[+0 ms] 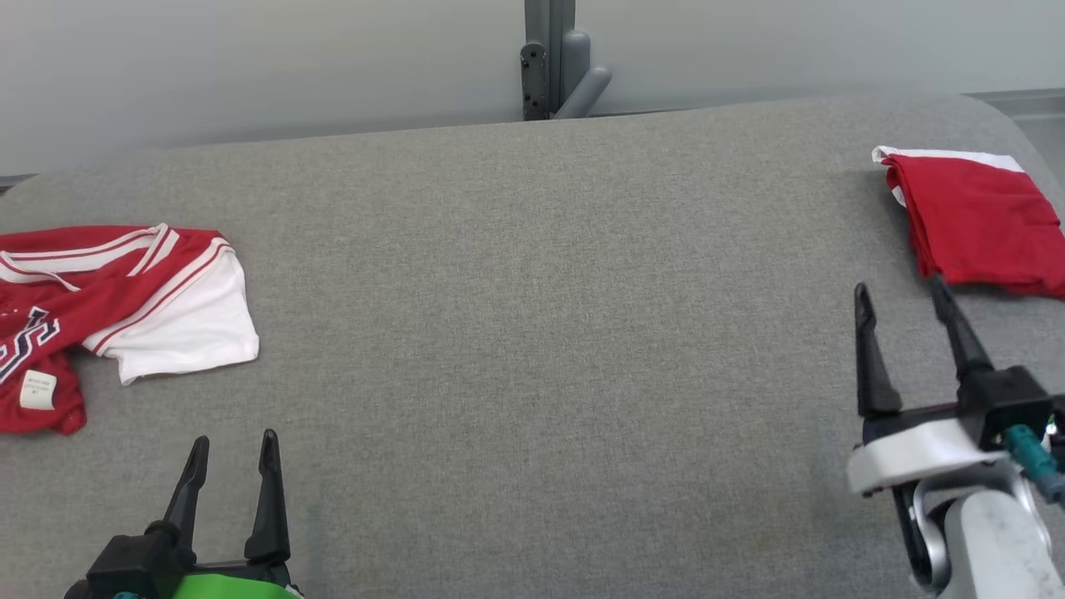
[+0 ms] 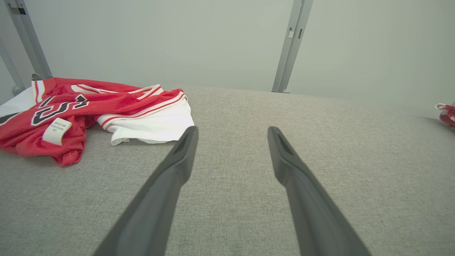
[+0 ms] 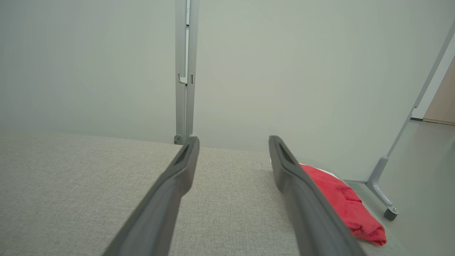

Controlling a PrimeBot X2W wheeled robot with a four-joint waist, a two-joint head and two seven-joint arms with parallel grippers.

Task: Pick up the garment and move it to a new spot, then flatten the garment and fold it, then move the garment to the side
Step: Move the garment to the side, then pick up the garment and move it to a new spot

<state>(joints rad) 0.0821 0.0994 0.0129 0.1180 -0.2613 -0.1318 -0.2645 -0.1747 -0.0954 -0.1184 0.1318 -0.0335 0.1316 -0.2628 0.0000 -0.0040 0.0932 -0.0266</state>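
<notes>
A crumpled red and white jersey, the garment (image 1: 108, 308), lies at the table's left edge; the left wrist view shows this garment (image 2: 89, 110) with dark lettering and a white tag. My left gripper (image 1: 233, 445) hovers open near the front edge, just right of and nearer than the jersey, and its own view has that gripper (image 2: 233, 133) with nothing between the fingers. A folded red garment (image 1: 982, 220) rests at the far right. My right gripper (image 1: 903, 295) stands open just in front of it, and its wrist camera puts the gripper (image 3: 233, 140) left of the folded red cloth (image 3: 341, 202).
The grey fabric-covered table (image 1: 541, 333) stretches between both garments. A grey metal post (image 1: 553, 58) stands behind the far edge before a pale wall. A wheeled panel foot (image 3: 385, 199) sits on the floor beyond the table's right end.
</notes>
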